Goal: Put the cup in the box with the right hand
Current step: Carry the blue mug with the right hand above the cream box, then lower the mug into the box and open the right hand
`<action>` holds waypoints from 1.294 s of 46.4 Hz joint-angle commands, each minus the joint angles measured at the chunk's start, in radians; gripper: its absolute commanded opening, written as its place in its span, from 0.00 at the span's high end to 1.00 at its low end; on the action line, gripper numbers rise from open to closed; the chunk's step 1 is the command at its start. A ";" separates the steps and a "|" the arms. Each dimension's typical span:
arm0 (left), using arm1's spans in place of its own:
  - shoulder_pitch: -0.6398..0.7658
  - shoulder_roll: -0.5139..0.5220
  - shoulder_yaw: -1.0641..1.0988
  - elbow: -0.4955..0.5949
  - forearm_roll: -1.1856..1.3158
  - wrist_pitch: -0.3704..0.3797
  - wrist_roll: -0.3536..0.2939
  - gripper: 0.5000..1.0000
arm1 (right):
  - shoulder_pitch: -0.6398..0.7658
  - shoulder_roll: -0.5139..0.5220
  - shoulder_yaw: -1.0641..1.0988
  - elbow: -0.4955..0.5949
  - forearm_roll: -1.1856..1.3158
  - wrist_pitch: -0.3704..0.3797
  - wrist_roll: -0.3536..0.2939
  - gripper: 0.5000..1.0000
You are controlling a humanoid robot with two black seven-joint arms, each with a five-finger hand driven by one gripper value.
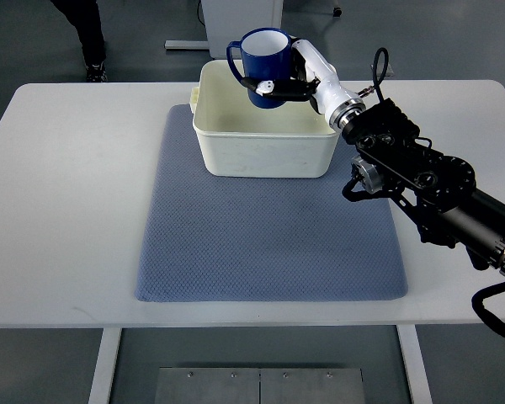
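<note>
Cup (262,61) within fingers (273,87) (over box (265,151))

Even, bright overhead light, soft shadows (faint under the box (265,143)), sharp focus throughout.

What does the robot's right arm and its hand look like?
The right arm is black, built of chunky jointed segments with black cables looping beside it. A silver ring marks the wrist. The right hand is white with dark finger parts.
</note>
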 commanded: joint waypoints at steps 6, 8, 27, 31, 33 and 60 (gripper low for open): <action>0.000 0.000 0.000 0.000 0.000 0.000 0.000 0.00 | -0.002 0.000 -0.012 -0.020 0.000 0.000 0.007 1.00; 0.000 0.000 0.000 0.000 0.000 0.000 0.000 0.00 | -0.003 0.000 -0.012 -0.020 0.000 0.000 0.007 1.00; 0.000 0.000 0.000 0.000 0.000 0.000 0.000 0.00 | -0.009 0.000 -0.012 -0.010 0.002 0.002 0.016 0.00; 0.000 0.000 0.000 0.000 0.000 0.000 0.000 0.00 | -0.009 0.000 -0.012 -0.007 0.002 0.002 0.016 0.00; 0.000 0.000 0.000 0.000 0.000 0.000 0.000 0.00 | -0.009 0.000 -0.012 -0.006 0.002 0.003 0.016 0.00; 0.000 0.000 0.000 0.000 0.000 0.000 0.000 0.00 | -0.003 -0.070 -0.011 0.100 0.002 0.003 0.007 0.00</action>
